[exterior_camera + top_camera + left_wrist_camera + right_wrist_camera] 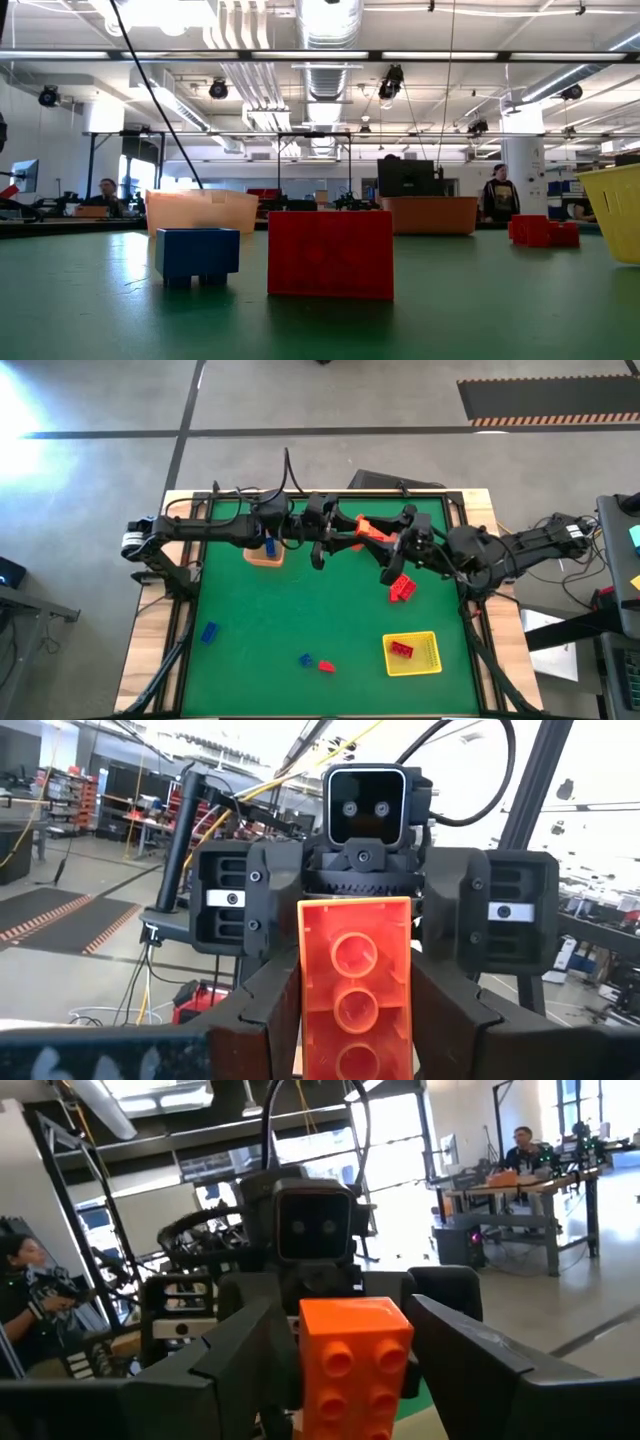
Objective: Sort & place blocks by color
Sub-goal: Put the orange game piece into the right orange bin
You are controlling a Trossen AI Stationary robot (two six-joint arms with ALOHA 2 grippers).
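Note:
Both grippers meet above the table's far middle: left gripper (345, 532), right gripper (392, 538), with orange (370, 528) between them. An orange block (356, 980) shows its hollow underside between the left fingers, and its studded top (352, 1370) between the right fingers. Each wrist view faces the other gripper. A blue block (268, 545) sits in the tan bin (262, 558). A red block (401, 649) lies in the yellow bin (425, 665). Loose on the mat are red blocks (402, 588), a blue block (209, 631), and a blue (306, 659) and red (327, 666) pair. My left gripper pinches the orange block's long sides (306, 990) between its two fingers, standing upright across it; the studded top faces the other gripper. The block is lifted clear. My right gripper has the block's studded top (352, 1320) between its fingers (450, 1340), level, from the table's right.
In the low view an orange bin (430, 213) stands on the far side beside the tan bin (200, 210), and the yellow bin (615, 210) on the right. A black frame (185, 575) edges the green mat. People sit and stand in the room beyond.

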